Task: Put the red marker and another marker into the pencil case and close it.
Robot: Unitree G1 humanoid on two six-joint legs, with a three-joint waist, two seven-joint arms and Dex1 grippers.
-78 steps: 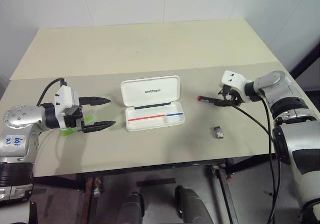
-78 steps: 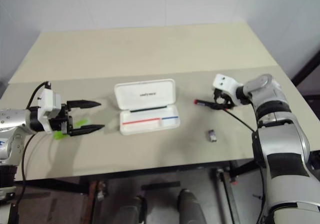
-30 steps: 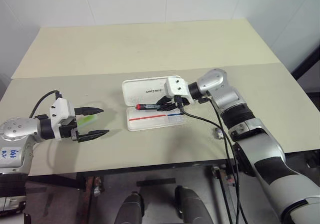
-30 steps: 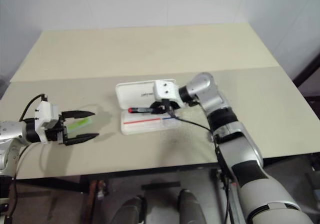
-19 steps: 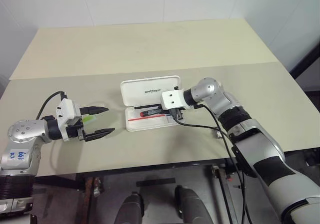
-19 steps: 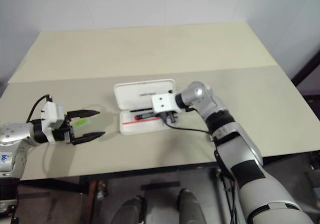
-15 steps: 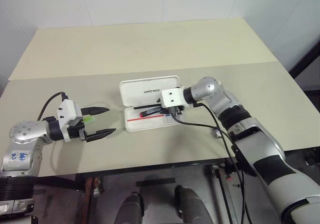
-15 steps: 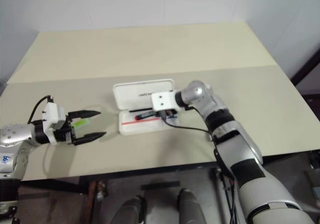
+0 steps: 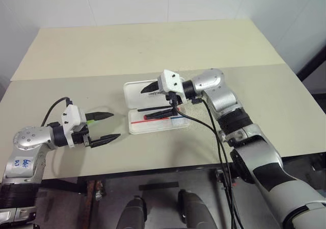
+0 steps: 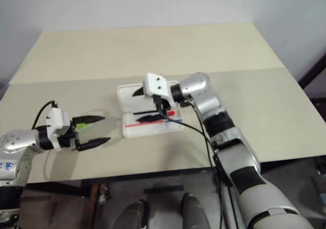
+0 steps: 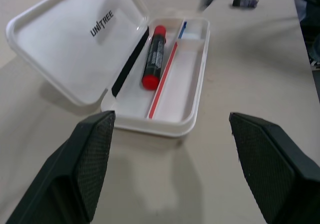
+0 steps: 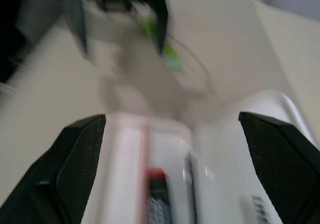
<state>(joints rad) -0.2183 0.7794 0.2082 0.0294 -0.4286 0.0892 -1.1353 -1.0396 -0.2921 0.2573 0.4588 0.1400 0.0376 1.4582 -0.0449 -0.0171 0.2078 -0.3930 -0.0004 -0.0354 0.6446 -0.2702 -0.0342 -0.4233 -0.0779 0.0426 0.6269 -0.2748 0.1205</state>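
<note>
We see the pencil case (image 11: 100,39) lying open on the worktop (image 9: 153,50), lid tipped back. The red marker (image 11: 153,57) lies inside its tray, beside the thin red line. The right tool (image 9: 162,100) hovers just above the case, fingers spread and empty. The left tool (image 9: 107,126) sits well to the case's left, fingers spread wide, with the lime-green marker (image 9: 90,121) on the worktop beside its far finger.
</note>
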